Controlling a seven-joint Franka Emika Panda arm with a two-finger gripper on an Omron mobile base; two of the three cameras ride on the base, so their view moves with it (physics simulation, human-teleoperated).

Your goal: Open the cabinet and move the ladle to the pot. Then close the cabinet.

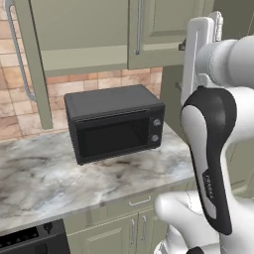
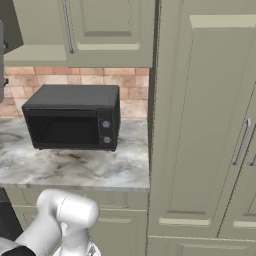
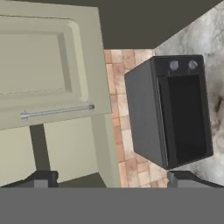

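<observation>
1. The gripper [image 3: 109,179] is being held wide open, nothing between its jaws; the two dark fingertips [image 3: 41,178] are being seen far apart at the bottom of the hand view.
2. The gripper is being pointed at the cabinet [image 3: 52,78], well apart from it and touching nothing.
3. In the hand view the scene is being shown rolled sideways: one closed door with its silver bar handle [image 3: 57,111] is being seen above the left fingertip.
4. In the left base view the cabinet's left door [image 1: 34,64] is being seen swung outward, edge-on, with its long handle [image 1: 17,54] facing left; the right door [image 1: 163,30] is being seen shut.
5. The ladle cannot be made out in any view; the opened cabinet's inside is being shown from the front and slightly above.
6. A black microwave [image 1: 114,124] is being seen on the marbled surface [image 1: 59,183], under the cabinet and against a brick-tiled wall [image 1: 99,84].
7. A tall green cabinet [image 2: 200,125] is being seen just beside the surface's right end in the right base view.
8. Green base cabinets [image 1: 124,230] are being seen below the surface.
</observation>
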